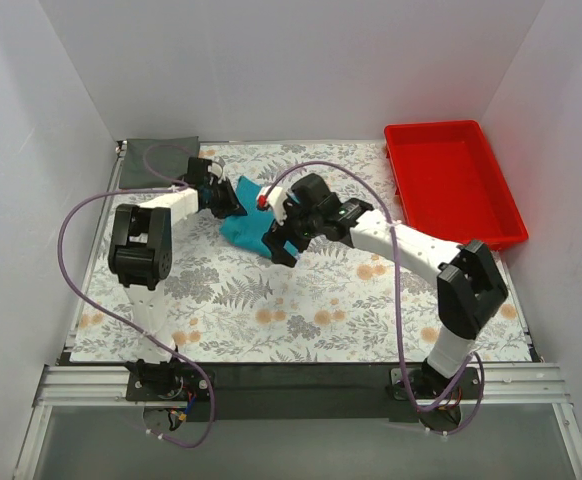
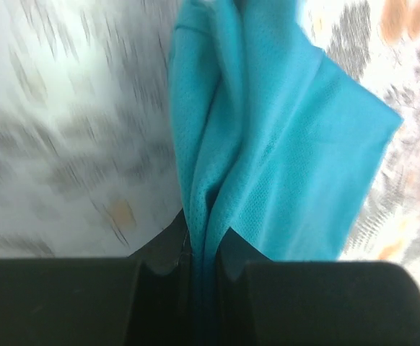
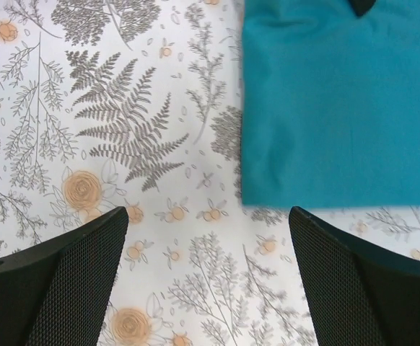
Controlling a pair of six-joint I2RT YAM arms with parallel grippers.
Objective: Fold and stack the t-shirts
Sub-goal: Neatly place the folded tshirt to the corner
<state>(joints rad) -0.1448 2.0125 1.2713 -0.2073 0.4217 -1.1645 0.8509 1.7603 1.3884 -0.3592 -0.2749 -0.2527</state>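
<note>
Teal cloth t-shirt [image 2: 282, 144] sits pinched in the outstretched left gripper's [image 2: 203, 268] jaws; the downward-angled right gripper [image 3: 206, 225] has its jaws spread wide beside it.

A red plastic tray [image 1: 454, 180] sat at the far right corner of the worktop [image 1: 301, 378], by the right border of the floral cloth [image 1: 271, 310] that covered most of the surface. The cloth, white with grey ferns and orange blooms, lay flat, and plain white walls [image 1: 301, 70] closed in the left, far and right sides. In the blurred left wrist view, a red sliver at the right edge was possibly that tray.
</note>
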